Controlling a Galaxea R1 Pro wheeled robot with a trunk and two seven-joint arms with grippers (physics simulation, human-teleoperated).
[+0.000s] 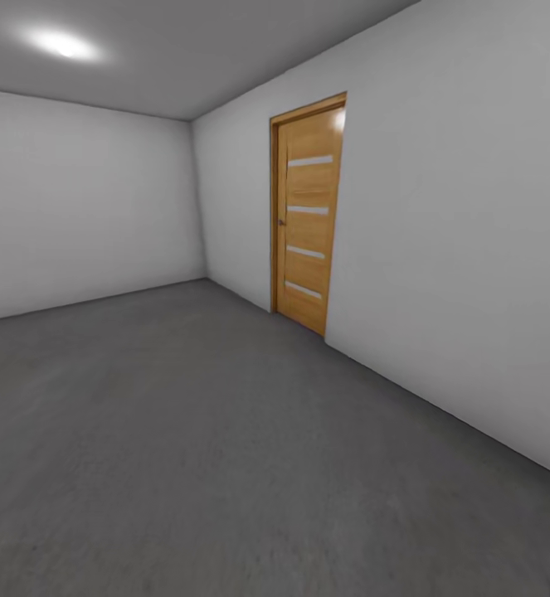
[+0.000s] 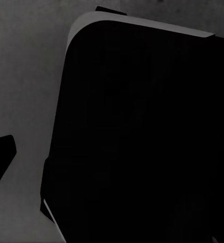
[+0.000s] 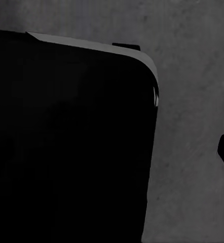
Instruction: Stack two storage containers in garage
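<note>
I am in the garage with its dark grey floor [image 1: 225,464] and a wooden door [image 1: 308,215] ahead, I see no orange bins near my fingers, and I cannot tell if my fingers are wide or closed, so I should roll slowly toward the door.

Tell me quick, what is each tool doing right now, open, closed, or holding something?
Left tool: cannot be told; the left wrist view is dark, with no clear fingers.
Right tool: cannot be told; the right wrist view is just as dark.
</note>
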